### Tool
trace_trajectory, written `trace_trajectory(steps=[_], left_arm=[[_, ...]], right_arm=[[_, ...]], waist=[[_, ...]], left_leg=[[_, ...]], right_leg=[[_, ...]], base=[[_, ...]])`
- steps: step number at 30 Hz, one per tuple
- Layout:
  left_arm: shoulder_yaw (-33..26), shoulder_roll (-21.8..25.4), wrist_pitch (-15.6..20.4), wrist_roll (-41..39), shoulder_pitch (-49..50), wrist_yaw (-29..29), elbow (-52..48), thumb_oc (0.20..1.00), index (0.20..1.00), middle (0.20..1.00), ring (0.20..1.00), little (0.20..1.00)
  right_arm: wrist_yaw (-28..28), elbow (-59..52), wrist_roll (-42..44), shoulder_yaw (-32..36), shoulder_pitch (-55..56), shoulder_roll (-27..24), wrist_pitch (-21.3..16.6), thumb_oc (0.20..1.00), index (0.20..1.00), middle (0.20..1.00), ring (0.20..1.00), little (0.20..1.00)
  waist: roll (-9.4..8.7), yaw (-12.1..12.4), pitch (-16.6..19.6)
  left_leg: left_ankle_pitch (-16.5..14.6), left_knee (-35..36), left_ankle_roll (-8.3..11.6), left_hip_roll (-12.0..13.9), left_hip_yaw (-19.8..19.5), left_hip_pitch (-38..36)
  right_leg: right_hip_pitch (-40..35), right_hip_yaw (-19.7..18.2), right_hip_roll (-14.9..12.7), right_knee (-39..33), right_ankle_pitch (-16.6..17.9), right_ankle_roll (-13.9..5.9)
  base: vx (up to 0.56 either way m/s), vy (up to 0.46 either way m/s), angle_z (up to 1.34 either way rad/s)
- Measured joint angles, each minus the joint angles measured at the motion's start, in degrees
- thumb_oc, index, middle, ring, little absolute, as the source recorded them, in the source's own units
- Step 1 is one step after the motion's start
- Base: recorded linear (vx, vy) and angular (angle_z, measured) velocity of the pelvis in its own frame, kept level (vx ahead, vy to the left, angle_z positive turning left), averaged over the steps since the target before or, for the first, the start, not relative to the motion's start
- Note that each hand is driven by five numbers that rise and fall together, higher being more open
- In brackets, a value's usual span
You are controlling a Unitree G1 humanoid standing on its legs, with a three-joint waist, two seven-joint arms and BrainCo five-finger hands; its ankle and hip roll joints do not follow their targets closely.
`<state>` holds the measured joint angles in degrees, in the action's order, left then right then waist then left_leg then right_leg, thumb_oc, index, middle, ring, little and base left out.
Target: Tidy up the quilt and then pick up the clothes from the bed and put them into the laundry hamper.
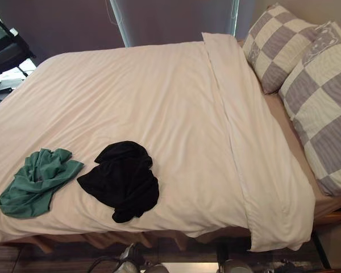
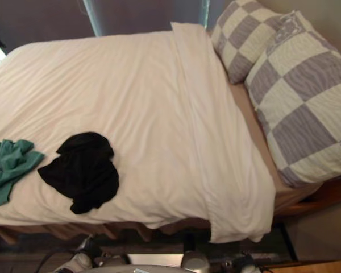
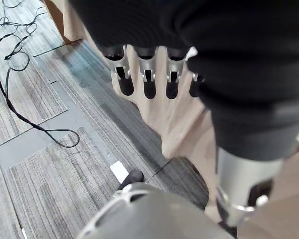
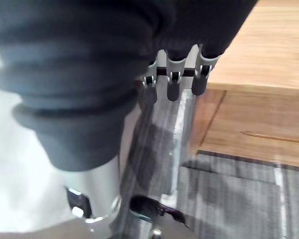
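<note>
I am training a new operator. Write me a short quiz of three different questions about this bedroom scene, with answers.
1. True or false: the black garment lies on the white quilt.
2. Which item lies nearer the checked pillows? A) the green garment B) the black garment
3. Fill in: the left hand hangs beside the bed with straight fingers, so it is ____.

Key:
1. True.
2. B.
3. Open; it holds nothing. The right hand is also open, hanging above the floor.
</note>
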<state>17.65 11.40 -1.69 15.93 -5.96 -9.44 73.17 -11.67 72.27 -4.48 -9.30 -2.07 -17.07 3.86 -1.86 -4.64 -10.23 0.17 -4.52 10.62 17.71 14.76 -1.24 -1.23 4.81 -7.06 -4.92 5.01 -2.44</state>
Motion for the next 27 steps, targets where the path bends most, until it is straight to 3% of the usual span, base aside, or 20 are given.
trace_trajectory(steps=[2, 5, 7, 8, 9, 10, 12, 13, 14, 15, 16, 17, 18, 19, 20, 22, 23, 25, 26, 27], left_arm=[[1.0, -0.3, 0.1, 0.0, -1.4, 0.0, 0.4, 1.0, 1.0, 1.0, 1.0, 1.0], [1.3, -0.5, 0.1, 0.1, -1.8, 0.0, 0.1, 1.0, 1.0, 1.0, 1.0, 1.0], [2.6, -1.4, 0.1, 0.2, -1.2, 0.1, -1.4, 1.0, 1.0, 1.0, 1.0, 1.0], [2.8, -1.3, 0.2, 0.2, -1.3, 0.2, -1.2, 1.0, 1.0, 1.0, 1.0, 1.0], [2.7, -0.4, -0.1, 0.2, -1.2, 0.1, -0.7, 1.0, 1.0, 1.0, 1.0, 1.0], [2.8, 1.0, -0.1, 0.2, -0.8, 0.1, -0.9, 1.0, 1.0, 1.0, 1.0, 1.0], [2.8, 3.8, -0.4, 0.2, -0.3, 0.3, -0.5, 1.0, 1.0, 1.0, 1.0, 1.0], [2.9, 4.5, -0.6, 0.2, 0.0, 0.2, -0.2, 1.0, 1.0, 1.0, 1.0, 1.0], [2.7, 5.5, -1.0, 0.2, 0.8, 0.3, 0.1, 1.0, 1.0, 1.0, 1.0, 1.0], [2.2, 6.0, -0.9, 0.5, 1.1, 0.5, 0.0, 1.0, 1.0, 1.0, 1.0, 1.0], [1.8, 6.5, -0.9, 0.7, 1.0, 0.7, 1.0, 1.0, 1.0, 1.0, 1.0, 1.0], [0.9, 6.5, -1.2, 0.6, 0.9, 0.8, 2.0, 1.0, 1.0, 1.0, 1.0, 1.0], [0.9, 6.0, -1.2, 0.6, 0.9, 0.8, 2.0, 1.0, 1.0, 1.0, 1.0, 1.0], [0.2, 5.7, -1.1, 0.6, 0.7, 0.7, 1.6, 1.0, 1.0, 1.0, 1.0, 1.0], [-0.1, 4.2, -0.9, 0.6, 0.6, 0.6, 1.0, 1.0, 1.0, 1.0, 1.0, 1.0], [-0.2, 3.9, -0.1, 0.5, 1.2, 0.4, -0.7, 1.0, 1.0, 1.0, 1.0, 1.0], [-0.9, 3.9, -0.1, 0.1, 0.5, 0.3, -1.1, 1.0, 1.0, 1.0, 1.0, 1.0], [-1.1, 2.8, -0.5, -0.2, 0.4, -0.1, -1.4, 1.0, 1.0, 1.0, 1.0, 1.0], [-1.4, 2.2, -0.4, -0.2, 0.5, -0.1, -1.4, 1.0, 1.0, 1.0, 1.0, 1.0], [-0.5, 2.1, -1.0, -0.7, 0.4, -1.3, -1.4, 1.0, 1.0, 1.0, 1.0, 1.0]], right_arm=[[0.4, 0.8, 0.0, 0.5, 0.5, 0.0, 0.1, 1.0, 1.0, 1.0, 1.0, 1.0], [0.7, 1.9, -0.1, 1.3, 3.2, 0.1, 0.3, 1.0, 1.0, 1.0, 1.0, 1.0], [0.8, 1.9, -0.2, 3.6, 6.0, -0.9, 0.3, 1.0, 1.0, 1.0, 1.0, 1.0], [0.7, 2.4, -0.2, 3.9, 6.4, -0.3, 0.4, 1.0, 1.0, 1.0, 1.0, 1.0], [1.1, 2.8, -0.5, 3.3, 6.6, 1.7, 0.9, 1.0, 1.0, 1.0, 1.0, 1.0], [1.2, 2.9, -0.6, 2.3, 6.5, 3.4, 1.0, 1.0, 1.0, 1.0, 1.0, 1.0], [1.9, 1.8, -0.8, -0.9, 5.6, 7.0, 1.0, 1.0, 1.0, 1.0, 1.0, 1.0], [1.9, 1.5, -1.4, -2.2, 5.3, 8.1, 1.1, 1.0, 1.0, 1.0, 1.0, 1.0], [2.0, 0.5, -2.3, -3.1, 5.3, 9.0, 0.9, 1.0, 1.0, 1.0, 1.0, 1.0], [2.0, -0.1, -2.4, -3.2, 5.2, 8.8, 1.0, 1.0, 1.0, 1.0, 1.0, 1.0], [2.0, -0.5, -2.4, -5.8, 4.0, 8.6, 1.0, 1.0, 1.0, 1.0, 1.0, 1.0], [2.2, -1.9, -2.9, -8.2, 3.6, 7.4, 0.7, 1.0, 1.0, 1.0, 1.0, 1.0], [2.2, -2.9, -3.0, -9.0, 3.5, 6.8, 0.5, 1.0, 1.0, 1.0, 1.0, 1.0], [2.2, -4.5, -3.5, -9.7, 3.1, 5.2, 0.1, 1.0, 1.0, 1.0, 1.0, 1.0], [2.2, -4.8, -3.6, -9.7, 1.7, 3.9, -0.3, 1.0, 1.0, 1.0, 1.0, 1.0], [1.8, -4.6, -4.1, -9.4, -1.4, 3.2, -0.5, 1.0, 1.0, 1.0, 1.0, 1.0], [1.9, -4.6, -4.0, -9.2, -2.6, 3.0, -1.2, 1.0, 1.0, 1.0, 1.0, 1.0], [1.9, -4.2, -4.1, -9.2, -5.4, 2.2, -1.2, 1.0, 1.0, 1.0, 1.0, 1.0], [2.0, -4.2, -4.1, -9.2, -5.7, 2.2, -1.2, 1.0, 1.0, 1.0, 1.0, 1.0], [2.0, -4.1, -4.4, -9.0, -5.9, 2.7, -1.1, 1.0, 1.0, 1.0, 1.0, 1.0]], waist=[[0.41, -0.1, 0.8], [0.86, -0.1, 2.4], [2.23, -0.1, 3.7], [1.09, 0.0, 3.6], [-0.99, 0.2, 4.2], [-3.98, 0.4, 4.5], [-5.68, 1.6, 4.1], [-5.54, 2.4, 3.9], [-4.18, 2.4, 3.8], [-3.61, 2.4, 3.7], [-2.27, 2.4, 2.8], [-1.87, 1.1, 2.6], [-1.83, 0.7, 2.6], [-2.05, 0.7, 2.3], [-0.09, 0.2, 1.1], [1.2, 2.6, -0.9], [1.03, 3.2, -1.6], [0.3, 3.1, -3.4], [0.57, 3.0, -3.7], [0.61, 2.3, -3.8]], left_leg=[[1.9, 4.2, 2.72, 4.2, -1.4, 0.1], [2.3, 5.1, 2.68, 7.0, -1.3, 0.1], [2.2, 5.0, 2.7, 4.7, -1.8, -1.0], [3.6, 4.5, 3.72, 2.1, -2.3, -0.8], [2.0, 3.1, 1.48, -2.0, -1.6, 0.0], [1.1, 2.2, 1.12, -4.6, -1.0, 0.2], [-0.3, 1.5, -1.39, -6.0, 2.4, 0.6], [0.0, 2.3, -2.16, -5.5, 3.5, -0.4], [0.7, 4.7, -4.64, -5.5, 4.0, -1.9], [1.4, 5.5, -5.66, -6.4, 4.2, -2.5], [2.3, 7.4, -6.16, -6.4, 4.5, -3.8], [2.9, 8.7, -6.29, -6.9, 3.8, -3.7], [2.9, 8.7, -6.69, -8.2, 3.3, -3.4], [3.3, 8.0, -6.54, -12.0, 1.6, -3.2], [2.7, 5.1, -6.23, -12.7, -0.5, -2.9], [2.6, -3.7, -4.53, -13.1, 0.0, 1.5], [2.0, -9.6, -2.43, -13.1, -1.0, 4.6], [4.7, -18.8, 2.94, -12.5, -3.5, 12.2], [4.1, -18.1, 2.0, -11.0, -3.0, 12.1], [3.3, -14.2, 0.51, -6.7, -2.1, 10.9]], right_leg=[[0.6, 1.9, -0.2, 0.0, 0.6, -1.01], [0.6, 3.9, -1.6, 0.0, 1.3, -2.27], [0.2, 4.5, -4.4, 0.0, 2.6, -5.02], [-0.1, 4.8, -6.8, 0.3, 3.8, -6.61], [1.0, 3.9, -12.0, 1.9, 3.8, -6.01], [3.0, 4.3, -13.8, 4.2, 7.3, -5.86], [6.4, 7.4, -15.5, 6.8, 14.9, -3.52], [7.3, 8.0, -15.4, 7.2, 15.4, -4.31], [9.5, 8.1, -11.6, 14.9, 6.2, -7.0], [10.5, 8.1, -9.4, 19.3, 1.5, -7.55], [12.5, 4.9, -3.1, 28.6, -6.6, -7.83], [12.8, 1.9, 2.5, 32.7, -10.9, -5.7], [11.7, 3.4, 3.4, 32.2, -11.9, -4.31], [7.6, 6.2, 3.9, 25.9, -13.7, -0.83], [2.7, 4.4, 4.9, 18.5, -14.4, 2.8], [2.1, 1.1, 4.4, 16.1, -13.9, 3.7], [2.7, 0.0, 3.7, 16.7, -12.7, 4.94], [2.7, 0.6, 0.8, 14.7, -9.8, 3.69], [1.7, 1.1, 1.0, 13.1, -9.2, 3.88], [-0.2, 1.3, 1.4, 10.2, -8.0, 2.57]], base=[[0.09, 0.573, 0.39], [0.11, 0.397, 0.44], [0.06, 0.499, 0.41], [-0.07, 0.331, 0.27], [-0.08, 0.379, 0.09], [-0.1, 0.519, -0.18], [-0.07, 0.382, -0.39], [-0.08, 0.433, -0.47], [-0.05, 0.407, -0.38], [-0.05, 0.47, -0.28], [0.02, 0.302, 0.06], [0.03, 0.176, 0.26], [0.05, 0.141, 0.68], [0.01, 0.054, 0.95], [-0.04, 0.118, 0.8], [-0.16, 0.147, 0.05], [-0.12, 0.174, -0.28], [0.06, 0.283, 0.0], [0.17, 0.401, 0.08], [0.18, 0.456, -0.07]])
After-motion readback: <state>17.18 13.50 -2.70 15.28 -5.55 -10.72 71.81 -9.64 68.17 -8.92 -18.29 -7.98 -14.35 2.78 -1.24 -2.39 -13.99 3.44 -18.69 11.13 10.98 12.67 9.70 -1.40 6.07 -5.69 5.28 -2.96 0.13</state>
